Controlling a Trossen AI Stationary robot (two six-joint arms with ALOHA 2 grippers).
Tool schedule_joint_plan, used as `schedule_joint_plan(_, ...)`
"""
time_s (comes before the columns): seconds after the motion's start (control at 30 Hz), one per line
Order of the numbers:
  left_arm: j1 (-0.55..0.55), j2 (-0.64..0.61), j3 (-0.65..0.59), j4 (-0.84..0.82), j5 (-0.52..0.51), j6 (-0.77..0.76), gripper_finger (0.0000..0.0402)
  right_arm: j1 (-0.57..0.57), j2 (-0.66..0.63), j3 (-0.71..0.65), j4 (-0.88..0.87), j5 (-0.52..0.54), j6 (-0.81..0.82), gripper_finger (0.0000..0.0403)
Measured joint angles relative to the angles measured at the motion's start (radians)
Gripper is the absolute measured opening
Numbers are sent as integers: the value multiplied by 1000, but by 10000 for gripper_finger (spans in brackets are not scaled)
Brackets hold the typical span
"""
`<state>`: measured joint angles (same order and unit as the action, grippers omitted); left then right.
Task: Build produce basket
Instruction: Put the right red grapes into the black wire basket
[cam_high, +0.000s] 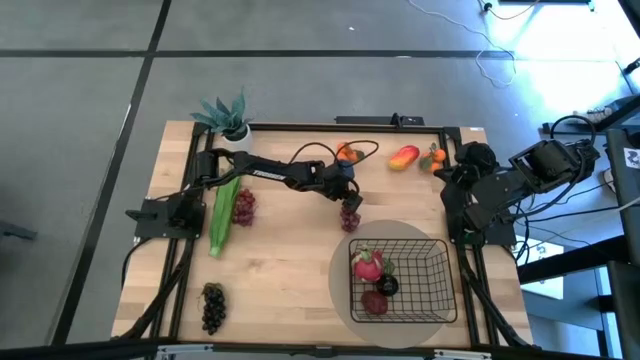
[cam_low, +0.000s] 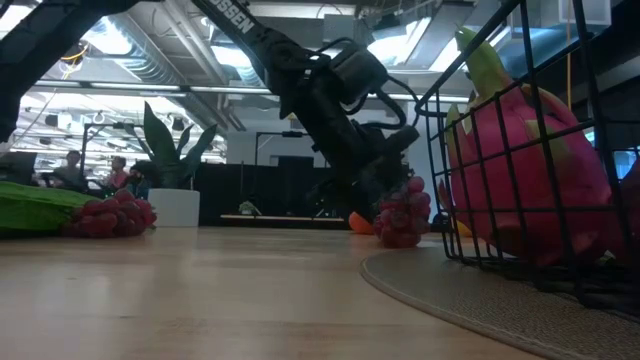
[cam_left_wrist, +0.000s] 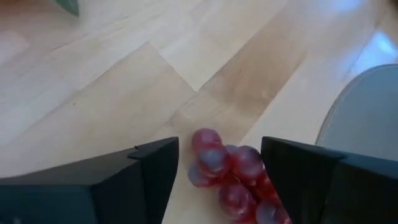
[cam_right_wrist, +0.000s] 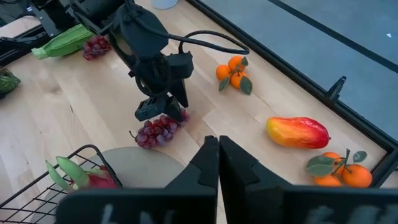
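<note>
With the left claw (cam_high: 348, 203) at frame centre spread around the grapes (cam_high: 350, 218), an off-centre closure risks dropping them before the basket (cam_high: 440, 285).

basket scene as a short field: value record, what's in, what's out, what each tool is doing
basket: on the round grey mat, front right of the table
in basket: dragon fruit, plus a dark item and a red item
left tool: open, fingers either side of a red grape bunch just off the mat's edge
right tool: shut, empty, at the right edge
still out: mango, tangerines, more tangerines, green stalk, second red bunch, dark grape bunch
</note>
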<state>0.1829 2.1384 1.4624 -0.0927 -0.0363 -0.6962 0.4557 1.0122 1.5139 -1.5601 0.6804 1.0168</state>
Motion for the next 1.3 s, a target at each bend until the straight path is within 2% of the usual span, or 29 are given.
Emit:
schedule_joint_plan(0.5, -7, 11, 1, -23, 19, 11, 125, 0, 0, 0, 0, 1, 0, 0)
schedule_joint_plan(0.77, -9, 11, 1, -27, 22, 26, 53, 0, 0, 0, 0, 1, -4, 0)
schedule_joint_plan(0.9, -9, 11, 1, -30, 56, 27, 12, 0, 0, 0, 0, 1, -5, 0)
schedule_joint_plan(1.3, -10, -20, 2, -54, 54, 81, 1, 0, 0, 0, 0, 1, -31, 0)
